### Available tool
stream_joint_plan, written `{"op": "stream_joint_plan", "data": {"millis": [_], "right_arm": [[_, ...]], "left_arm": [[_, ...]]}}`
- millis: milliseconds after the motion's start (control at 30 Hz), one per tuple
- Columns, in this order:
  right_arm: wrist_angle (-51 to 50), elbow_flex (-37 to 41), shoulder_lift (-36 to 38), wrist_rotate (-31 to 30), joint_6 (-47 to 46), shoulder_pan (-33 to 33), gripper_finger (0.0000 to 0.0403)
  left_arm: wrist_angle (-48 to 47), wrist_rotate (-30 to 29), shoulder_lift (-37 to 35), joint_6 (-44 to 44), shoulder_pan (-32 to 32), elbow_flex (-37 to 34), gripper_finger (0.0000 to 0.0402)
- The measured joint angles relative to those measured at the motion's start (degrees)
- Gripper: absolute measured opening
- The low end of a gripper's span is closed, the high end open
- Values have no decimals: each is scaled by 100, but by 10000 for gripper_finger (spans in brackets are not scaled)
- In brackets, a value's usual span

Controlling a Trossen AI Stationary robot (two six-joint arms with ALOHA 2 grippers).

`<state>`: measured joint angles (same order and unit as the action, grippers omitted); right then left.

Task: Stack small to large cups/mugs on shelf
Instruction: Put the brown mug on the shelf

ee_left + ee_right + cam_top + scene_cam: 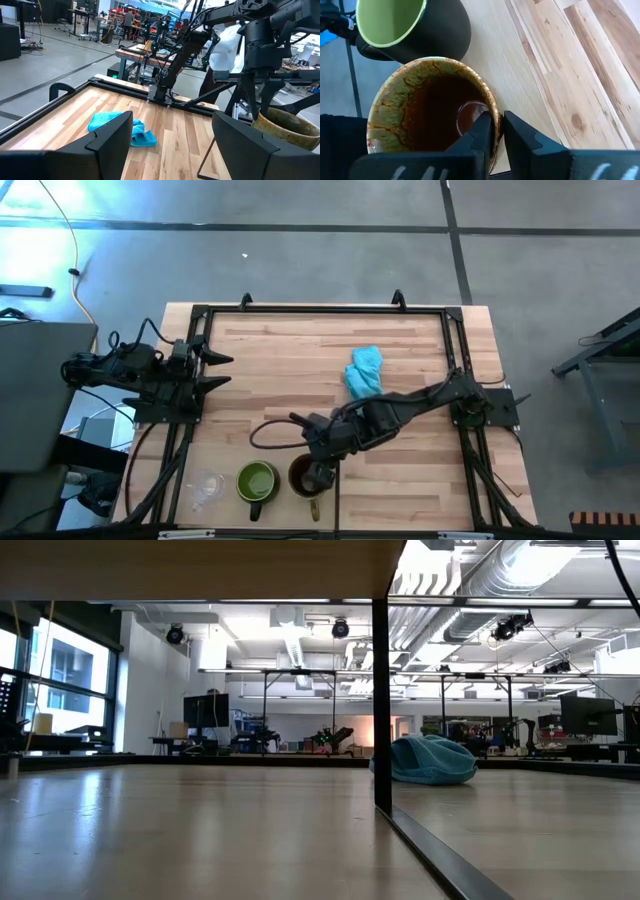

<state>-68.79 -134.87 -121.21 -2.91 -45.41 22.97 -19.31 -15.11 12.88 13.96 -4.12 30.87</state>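
Right wrist view: nearest my lens, the right gripper (497, 131) has its two dark fingers clamped on the rim of the brown mug (427, 110), one finger inside, one outside. The mug's glaze is mottled green-brown and glossy, its bowl round. Just beside it stands the green mug (410, 27), matte dark outside, pale green within.

High view: I see three vessels in a row near the table's 6 o'clock edge, on the shelf (330, 360) of plain, pale board: the clear cup (207, 485), the green mug (256, 482), then the brown mug (301, 476). A crumpled light-blue cloth (364, 372) lies toward 1 o'clock of them. The left gripper (218, 370) waits at 9 o'clock, jaws apart.

Left wrist view: the left fingers (105, 145) frame the cloth (120, 127) on the wood.

Low view: smooth boards run to a bright workshop with ceiling ducts.
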Motion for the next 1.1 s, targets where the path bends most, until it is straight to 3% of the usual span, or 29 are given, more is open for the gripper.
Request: {"op": "stream_joint_plan", "data": {"millis": [1100], "right_arm": [[-206, -9, 2, -306, -864, 204, 30]], "left_arm": [[-15, 2, 0, -17, -1, 0, 262]]}}
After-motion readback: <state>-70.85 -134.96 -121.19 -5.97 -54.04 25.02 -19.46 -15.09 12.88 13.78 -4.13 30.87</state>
